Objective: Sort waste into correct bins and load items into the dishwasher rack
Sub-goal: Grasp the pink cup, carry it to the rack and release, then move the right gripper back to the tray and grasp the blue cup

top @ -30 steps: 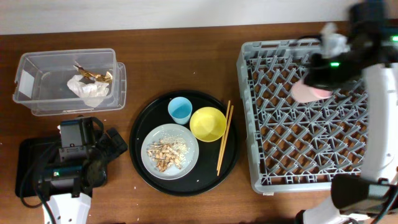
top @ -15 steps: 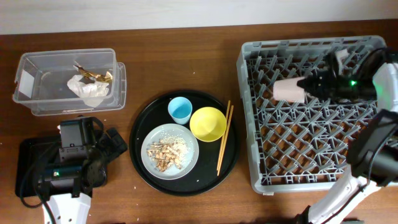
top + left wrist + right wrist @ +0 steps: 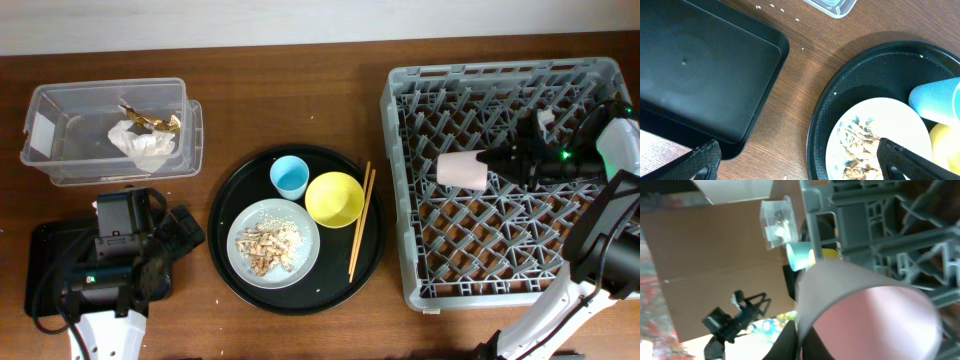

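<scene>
My right gripper is shut on the rim of the small pink cup and holds it on its side over the grey dishwasher rack; the cup fills the right wrist view. The blue cup, yellow bowl, chopsticks and grey plate with beige food scraps sit on the round black tray. The crumpled wrapper lies in the clear box. My left gripper is open, between the shallow black tray and the plate.
The left arm's body sits over the shallow black tray at the front left. Bare wooden table lies between the clear box and the rack. A few crumbs lie on the wood near the box corner.
My right gripper has swung the pink cup from the rack's back right down and leftward, turning it on its side over the rack's left part. The left arm has not moved.
</scene>
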Controlling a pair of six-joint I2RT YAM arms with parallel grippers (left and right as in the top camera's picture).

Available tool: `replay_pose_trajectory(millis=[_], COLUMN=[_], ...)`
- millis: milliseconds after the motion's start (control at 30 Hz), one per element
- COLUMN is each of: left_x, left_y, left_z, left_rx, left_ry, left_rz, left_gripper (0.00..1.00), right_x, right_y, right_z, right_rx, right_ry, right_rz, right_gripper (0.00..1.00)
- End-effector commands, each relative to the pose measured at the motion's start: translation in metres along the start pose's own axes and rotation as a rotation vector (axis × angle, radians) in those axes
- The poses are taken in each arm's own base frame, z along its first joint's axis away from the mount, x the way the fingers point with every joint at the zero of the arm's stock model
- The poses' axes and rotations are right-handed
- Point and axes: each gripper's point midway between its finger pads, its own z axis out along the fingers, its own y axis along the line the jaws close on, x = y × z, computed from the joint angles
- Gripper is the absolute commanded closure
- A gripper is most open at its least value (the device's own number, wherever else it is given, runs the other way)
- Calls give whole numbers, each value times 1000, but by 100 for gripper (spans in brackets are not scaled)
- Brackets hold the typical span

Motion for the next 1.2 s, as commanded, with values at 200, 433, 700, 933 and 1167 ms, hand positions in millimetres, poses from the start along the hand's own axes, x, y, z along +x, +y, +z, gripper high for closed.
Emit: replay_pose_trajectory(millis=[200,433,700,933,1167], left_x=[-5,-5,-5,-5,-5], left_y=[0,0,0,0,0], left_z=[-5,-5,-5,-5,-5], left_rx=[3,3,3,3,3], left_ry=[-21,-21,-21,-21,-21], left_rz=[-15,-15,-15,-15,-15], left_gripper=[1,1,1,1,1], right_x=[11,23,51,100,159], right_y=[-25,-15,30,103,124], right_z=[-9,-44,-81,-22,122], right_rx=[108,175,397,465,645], right_ry=[49,-14,-164,-62,211], right_rz=[49,52,-60,-392,-570], right_gripper=[85,78,69,67,1])
